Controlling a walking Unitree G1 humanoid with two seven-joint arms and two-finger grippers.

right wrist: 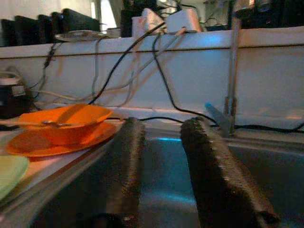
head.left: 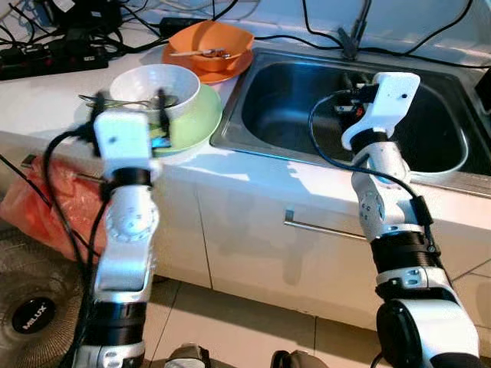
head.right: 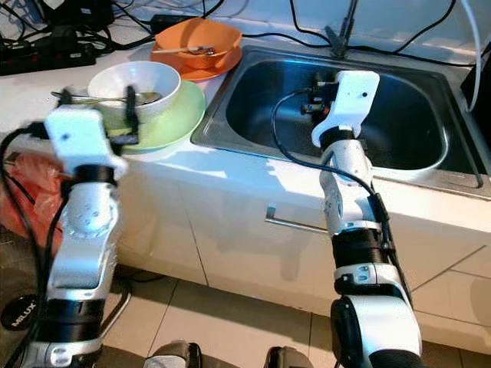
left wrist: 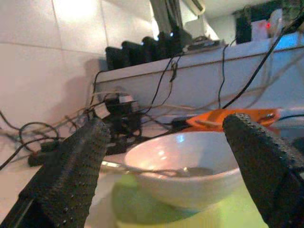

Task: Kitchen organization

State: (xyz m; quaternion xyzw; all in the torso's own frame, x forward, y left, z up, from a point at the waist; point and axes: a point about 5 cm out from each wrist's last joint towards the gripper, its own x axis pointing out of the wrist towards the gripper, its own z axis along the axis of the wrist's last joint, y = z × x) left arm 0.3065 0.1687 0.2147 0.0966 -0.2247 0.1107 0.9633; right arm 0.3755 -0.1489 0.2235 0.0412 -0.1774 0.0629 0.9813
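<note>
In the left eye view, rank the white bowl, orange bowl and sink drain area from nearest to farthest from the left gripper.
1. White bowl: right at the left gripper, sitting on the green plate.
2. Orange bowl: farther back on the counter, on an orange plate.
3. Sink middle: off to the right, under the right gripper.

- My left gripper [left wrist: 166, 190] has black fingers [left wrist: 71, 175] stippled with fine dots
- My right gripper [right wrist: 161, 175] shows the same black, rough-grained fingers [right wrist: 213, 180]
- My arms [head.left: 126, 230] are white with black joints and black cables
- The white bowl [head.left: 157, 86] sits on a pale green plate [head.left: 196, 123]
- An orange bowl [head.left: 219, 42] rests on an orange plate [head.left: 230, 70]
- The sink [head.left: 299, 92] is grey steel with a bluish sheen
- The counter [head.left: 46, 100] and cabinet doors [head.left: 253, 253] are white
- A red-orange bag [head.left: 46, 211] hangs by the cabinet
- The floor tiles [head.left: 245, 326] are beige
</note>
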